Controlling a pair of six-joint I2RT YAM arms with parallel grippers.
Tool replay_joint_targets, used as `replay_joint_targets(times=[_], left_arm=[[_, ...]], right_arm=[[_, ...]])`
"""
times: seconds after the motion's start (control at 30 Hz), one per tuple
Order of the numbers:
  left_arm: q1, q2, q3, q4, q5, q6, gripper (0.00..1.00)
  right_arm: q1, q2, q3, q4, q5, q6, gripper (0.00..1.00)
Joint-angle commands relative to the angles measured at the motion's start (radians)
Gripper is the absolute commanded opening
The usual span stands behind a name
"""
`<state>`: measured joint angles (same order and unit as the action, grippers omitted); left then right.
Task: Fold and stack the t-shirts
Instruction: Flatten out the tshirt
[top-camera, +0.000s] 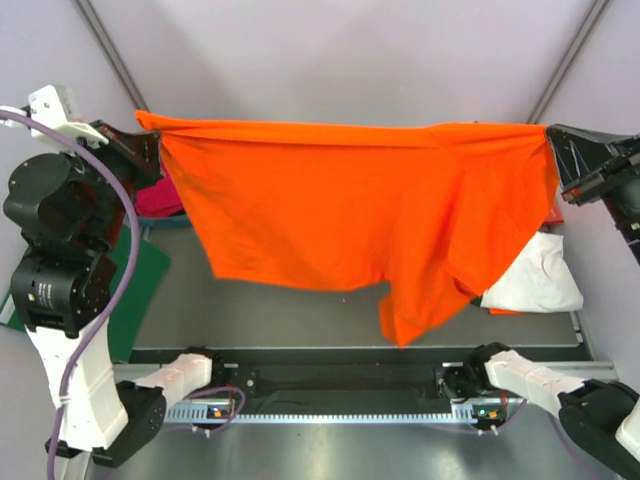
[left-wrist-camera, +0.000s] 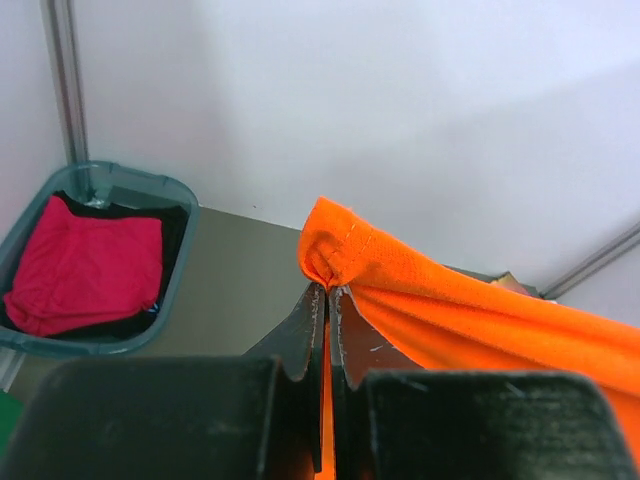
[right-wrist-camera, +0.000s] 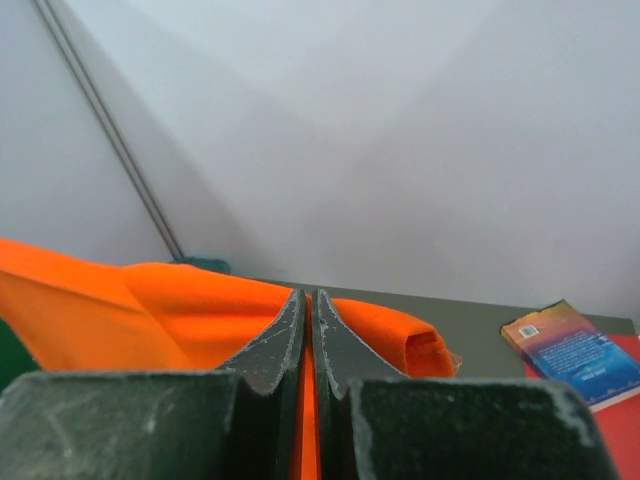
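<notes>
Orange t-shirt (top-camera: 340, 200) stretched mid-air, far side, above tabletop (top-camera: 260, 320). Left hand (left-wrist-camera: 327, 292) pinched shut on its left corner, right hand (right-wrist-camera: 308, 297) likewise on right corner. Step: spreading before fold (my read). Next: lower flat, keep tension even.

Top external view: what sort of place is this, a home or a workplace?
Probably a robot test cell in a lab, not a home: plain white walls with metal poles, a metal table with robot arms bolted at its edge, and an orange t-shirt stretched between them.
</notes>
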<state>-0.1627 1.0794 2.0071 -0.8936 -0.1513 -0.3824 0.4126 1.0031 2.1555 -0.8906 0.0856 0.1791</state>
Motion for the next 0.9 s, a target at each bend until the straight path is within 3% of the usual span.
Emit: replay_joint_targets(times=[0.0,0.13,0.27,0.47,0.63,0.77,0.87], left_arm=[[0.011,0.123,0.055,-0.016,-0.140,0.046,0.00],[0.012,0.269,0.022,-0.014,-0.140,0.045,0.00],[0.021,0.416,-0.127,0.048,-0.081,0.034,0.00],[0.035,0.727,-0.199,0.105,-0.050,0.025,0.00],[0.055,0.991,-0.063,0.125,-0.076,0.024,0.00],[0.086,1.140,0.097,0.088,-0.065,-0.009,0.00],[0.098,1.183,0.212,0.068,-0.071,-0.026,0.00]], right_arm=[[0.003,0.075,0.018,0.077,0.129,-0.027,0.00],[0.003,0.140,-0.103,0.197,0.187,-0.082,0.00],[0.003,0.222,-0.366,0.376,0.200,-0.122,0.00],[-0.044,0.515,-0.611,0.605,0.137,-0.122,0.00],[-0.069,0.830,-0.496,0.648,0.143,-0.144,0.00],[-0.081,1.079,-0.254,0.592,0.209,-0.147,0.00],[-0.098,1.169,-0.111,0.529,0.233,-0.124,0.00]])
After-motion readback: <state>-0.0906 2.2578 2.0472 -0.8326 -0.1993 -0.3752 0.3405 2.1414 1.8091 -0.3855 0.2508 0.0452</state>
